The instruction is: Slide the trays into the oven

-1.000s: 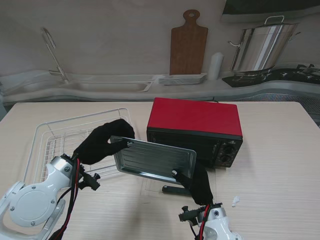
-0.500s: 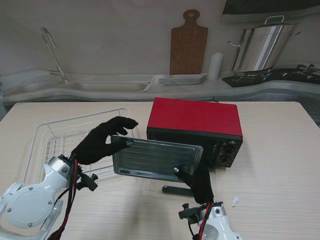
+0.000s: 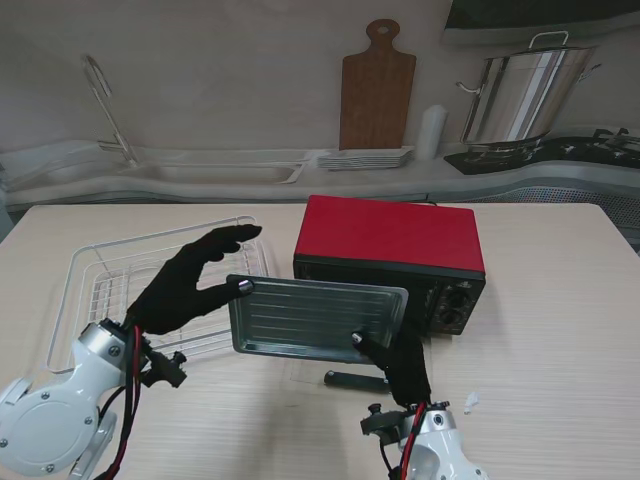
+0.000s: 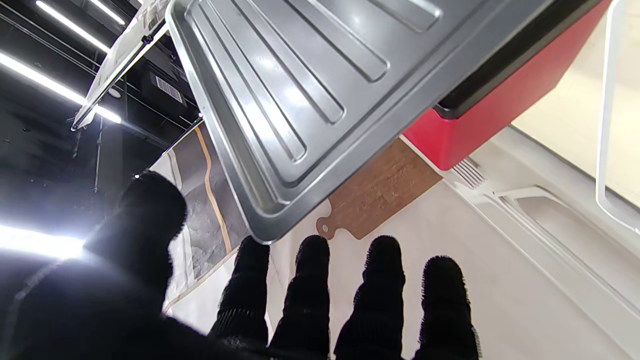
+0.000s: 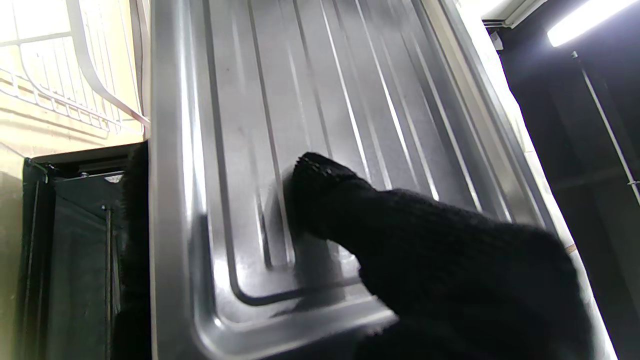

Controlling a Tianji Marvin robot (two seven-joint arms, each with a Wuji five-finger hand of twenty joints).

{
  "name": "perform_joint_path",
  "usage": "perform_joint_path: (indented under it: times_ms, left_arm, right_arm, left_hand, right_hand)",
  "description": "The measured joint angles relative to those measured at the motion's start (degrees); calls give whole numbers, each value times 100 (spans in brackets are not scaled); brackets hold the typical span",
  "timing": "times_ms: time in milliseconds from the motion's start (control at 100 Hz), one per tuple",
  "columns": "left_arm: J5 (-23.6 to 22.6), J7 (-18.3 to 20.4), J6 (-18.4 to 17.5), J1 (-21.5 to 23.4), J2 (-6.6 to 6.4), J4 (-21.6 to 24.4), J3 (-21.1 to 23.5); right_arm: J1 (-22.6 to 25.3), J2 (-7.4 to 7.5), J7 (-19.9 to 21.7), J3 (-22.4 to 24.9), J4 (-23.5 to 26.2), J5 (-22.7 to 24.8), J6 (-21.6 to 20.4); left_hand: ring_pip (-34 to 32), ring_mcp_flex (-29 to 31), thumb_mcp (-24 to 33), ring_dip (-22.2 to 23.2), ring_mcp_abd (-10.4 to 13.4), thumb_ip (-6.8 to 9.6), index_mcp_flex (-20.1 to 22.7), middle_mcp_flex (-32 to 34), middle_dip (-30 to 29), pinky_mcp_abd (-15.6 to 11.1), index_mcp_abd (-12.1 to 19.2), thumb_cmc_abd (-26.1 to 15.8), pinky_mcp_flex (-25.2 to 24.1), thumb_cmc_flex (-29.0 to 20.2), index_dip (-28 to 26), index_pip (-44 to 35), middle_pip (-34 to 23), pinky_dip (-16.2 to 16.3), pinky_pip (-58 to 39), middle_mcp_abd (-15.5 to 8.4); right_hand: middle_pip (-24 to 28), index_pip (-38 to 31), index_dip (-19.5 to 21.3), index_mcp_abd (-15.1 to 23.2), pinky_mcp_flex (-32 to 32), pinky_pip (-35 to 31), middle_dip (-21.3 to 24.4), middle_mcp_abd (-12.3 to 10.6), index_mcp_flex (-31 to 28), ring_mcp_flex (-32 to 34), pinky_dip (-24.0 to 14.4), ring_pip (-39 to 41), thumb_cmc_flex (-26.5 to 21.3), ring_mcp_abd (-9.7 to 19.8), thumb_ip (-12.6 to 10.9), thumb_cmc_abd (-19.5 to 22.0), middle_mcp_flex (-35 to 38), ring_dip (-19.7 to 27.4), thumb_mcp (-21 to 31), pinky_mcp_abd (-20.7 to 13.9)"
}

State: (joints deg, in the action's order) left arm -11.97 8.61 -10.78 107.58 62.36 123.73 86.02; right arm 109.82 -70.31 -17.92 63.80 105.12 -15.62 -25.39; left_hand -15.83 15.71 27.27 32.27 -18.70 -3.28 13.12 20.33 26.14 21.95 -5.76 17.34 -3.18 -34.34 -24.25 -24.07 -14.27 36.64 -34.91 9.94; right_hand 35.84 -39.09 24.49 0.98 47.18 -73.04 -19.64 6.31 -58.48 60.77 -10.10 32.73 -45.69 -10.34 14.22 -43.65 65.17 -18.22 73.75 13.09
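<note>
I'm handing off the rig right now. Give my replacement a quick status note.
Right hand: shut on the metal tray, pinching its near edge.
Left hand: open, fingers spread at the tray's left corner, not gripping.
Tray is held in the air in front of the red oven, over its lowered door.
Done: tray lifted from the wire rack.
Left: slide it in.

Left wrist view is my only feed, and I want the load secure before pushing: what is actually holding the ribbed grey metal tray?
Observer: The right robot hand pinches the grey metal tray, thumb on its ribbed floor.
Operator: Is the oven open?
Observer: Yes, the red oven's glass door lies flat on the table.
Operator: Tray inside yet?
Observer: No, it hangs over that door, in front of the opening.
</note>
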Motion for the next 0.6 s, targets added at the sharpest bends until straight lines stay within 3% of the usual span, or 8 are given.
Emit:
perform_joint_path:
  times_ms: [280, 430, 600]
  left_arm:
    - [-933, -682, -256, 372, 82, 95, 79]
    - [-1686, -874, -344, 508, 97, 83, 74]
    - [-2074, -937, -418, 664, 93, 75, 68]
  right_arm:
    - [106, -14, 17, 195, 138, -70, 345]
    - [222, -10, 104, 383, 275, -109, 655]
    - [336, -6, 145, 629, 442, -155, 1087]
  left_hand:
    - [371, -203, -196, -226, 13, 0, 19, 1, -260, -54, 210, -213, 4, 65, 235, 276, 259, 0, 924, -8]
    - [515, -203, -900, -379, 74, 0, 24, 1, -393, -56, 215, -538, 65, 41, 430, 454, 391, 0, 1485, -8]
    - [676, -274, -1291, -517, 134, 3, 91, 0, -468, -62, 221, -700, 143, -87, 511, 582, 510, 0, 2038, -14]
  right_hand:
    - [8, -1, 0, -92, 142, -112, 0, 128, -55, 129, 0, 69, 0, -112, 1, -80, 36, -2, 62, 138]
    - [66, -2, 0, -128, 235, -152, 0, 171, -61, 216, 0, 136, 0, -147, 1, -122, 36, -6, 67, 190]
    - [73, -20, 0, -205, 280, -227, 2, 230, -62, 228, 0, 157, 0, -204, 1, -127, 36, -9, 82, 252]
